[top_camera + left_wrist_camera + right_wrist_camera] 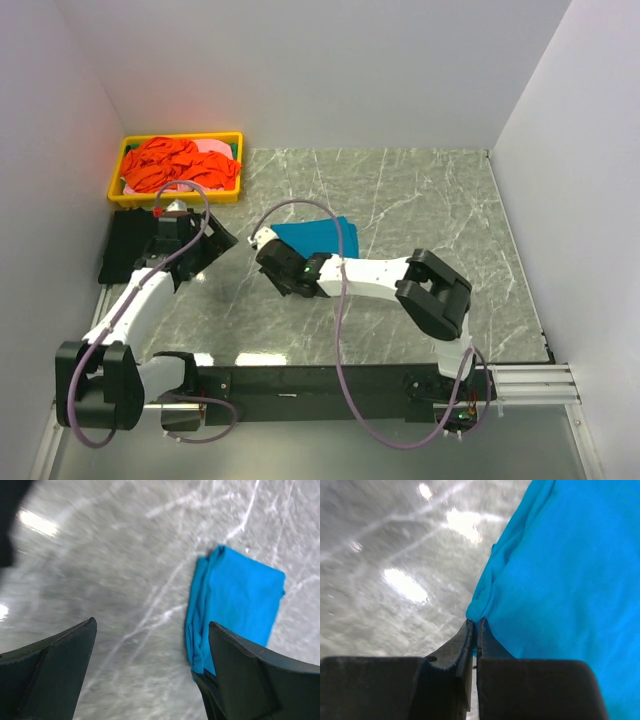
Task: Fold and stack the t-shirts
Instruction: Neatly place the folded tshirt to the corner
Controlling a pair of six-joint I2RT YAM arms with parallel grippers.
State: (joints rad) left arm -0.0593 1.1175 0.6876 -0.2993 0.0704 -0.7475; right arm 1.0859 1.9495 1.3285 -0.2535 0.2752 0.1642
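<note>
One half-hidden teal t-shirt (pixel 322 236), pinched by right end effector (pixel 476 623); left end effector (pixel 151 624) spread.

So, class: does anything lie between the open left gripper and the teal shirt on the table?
No loose object does: only bare table separates the left gripper from the teal shirt. The right gripper, though, is shut on the shirt's edge, on the side facing the left arm.

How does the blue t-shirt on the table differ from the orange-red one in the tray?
The blue t-shirt lies folded flat on the table; the orange-red t-shirt is crumpled in the yellow tray. The blue one lies alone; the orange-red one has pink cloth beside it. Both are plain cloth.
</note>
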